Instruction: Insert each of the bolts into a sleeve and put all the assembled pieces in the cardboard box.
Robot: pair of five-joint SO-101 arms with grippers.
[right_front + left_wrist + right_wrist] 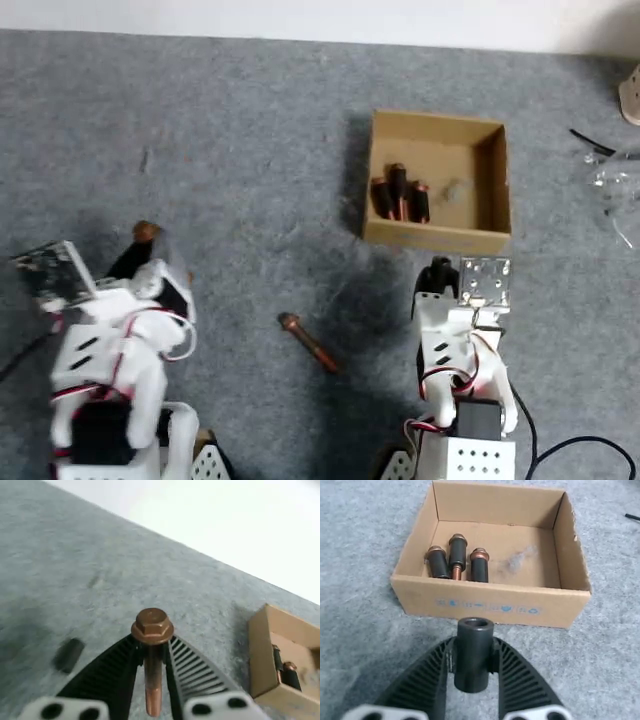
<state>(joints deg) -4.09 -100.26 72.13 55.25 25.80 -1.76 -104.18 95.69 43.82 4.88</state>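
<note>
My left gripper (154,647) is shut on a copper bolt (152,630), which it holds upright with the hex head up; from above it is at the lower left (143,240). Close in front of the cardboard box (490,607), my right gripper (473,652) is shut on a black sleeve (473,645) with its hole facing up. Inside the box (490,180) lie three sleeves with bolts in them (400,195). A loose bolt (308,342) lies on the carpet between the two arms. A short black sleeve-like piece (68,654) rests on the carpet near my left gripper.
Grey carpet covers the whole table. Cables and clear plastic bits (605,170) lie at the right edge beyond the box. A white surface borders the carpet's far side. A small circuit board (50,272) sticks out from the left arm.
</note>
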